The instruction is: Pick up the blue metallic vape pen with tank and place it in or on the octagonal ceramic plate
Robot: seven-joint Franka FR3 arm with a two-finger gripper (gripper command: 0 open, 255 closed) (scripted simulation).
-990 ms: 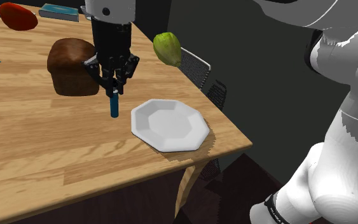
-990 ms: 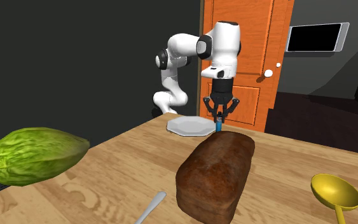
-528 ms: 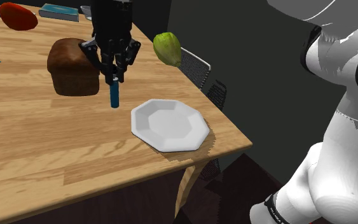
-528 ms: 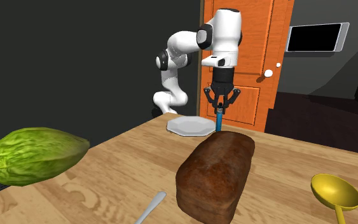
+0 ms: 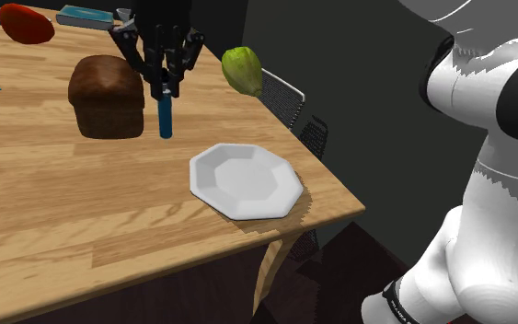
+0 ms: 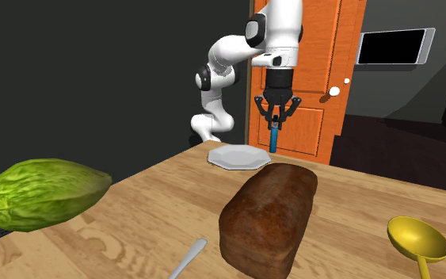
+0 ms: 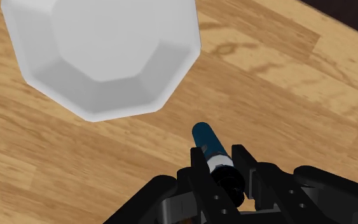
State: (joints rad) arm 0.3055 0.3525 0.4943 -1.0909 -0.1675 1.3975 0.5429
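Half the task looks done: the tool [image 5: 165, 89] clasps the blue vape pen [image 5: 166, 118] above the table [image 5: 63, 202]; setting it on the white plate [image 5: 246, 180] by the table's corner remains.

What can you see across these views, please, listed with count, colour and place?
vape pen: 1, blue, hanging upright from the gripper above the table
plate: 1, white, octagonal, near the table corner
loaf: 1, brown, on the table beside the pen
green fruit: 1, at the table edge by the chair
red object: 1, far end of the table
flat box: 1, teal, far edge
ladle: 1, yellow, near the loaf
table: 1, light wood
chair: 1, dark wire, beside the table
door: 1, orange, behind the arm
arm: 1, white, dark joints
gripper: 1, black, shut on the vape pen
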